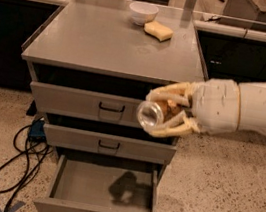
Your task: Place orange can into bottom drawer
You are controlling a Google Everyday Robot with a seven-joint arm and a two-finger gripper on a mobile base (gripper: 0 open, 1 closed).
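The hand [155, 114], right of centre in the frame, is clenched on the can [150, 116], with pale fingers [173, 90] above and below it. The can lies on its side, its silver end towards the camera, in front of the right end of the top drawer [73, 102]. Below it, at bottom centre, the bottom drawer [84, 183] stands pulled open, a dark shadow on its floor. On the tabletop [103, 42], upper centre, a white bowl [142, 12] sits just beside a yellow sponge [158, 30]. Black cable [32, 146] lies on the floor at lower left
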